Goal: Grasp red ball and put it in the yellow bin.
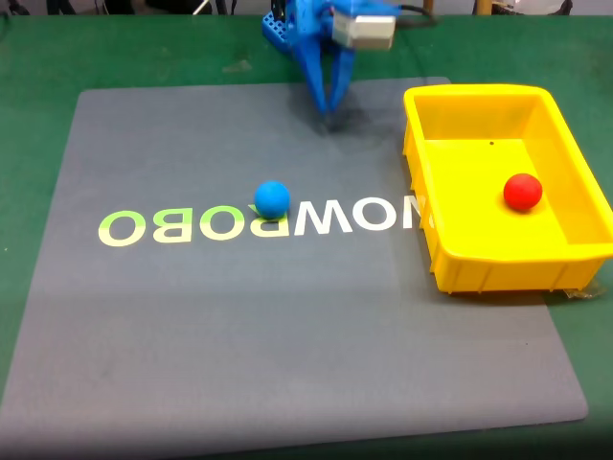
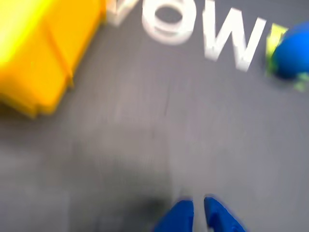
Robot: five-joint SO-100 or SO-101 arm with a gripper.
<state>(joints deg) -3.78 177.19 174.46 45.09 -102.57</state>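
The red ball (image 1: 522, 192) lies inside the yellow bin (image 1: 479, 270), well to the right of the tool (image 1: 330, 113) in the fixed view. The tool points down at the gray mat (image 1: 239, 316), its fingers nearly together and holding nothing. The blue ball (image 1: 272, 198) sits on the mat nearer the camera, apart from the tool.

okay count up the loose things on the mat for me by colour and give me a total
Red: 1, the red ball, lying inside the yellow bin.
Blue: 1, the blue ball, on the grey mat.
Yellow: 1, the bin.
Total: 3.
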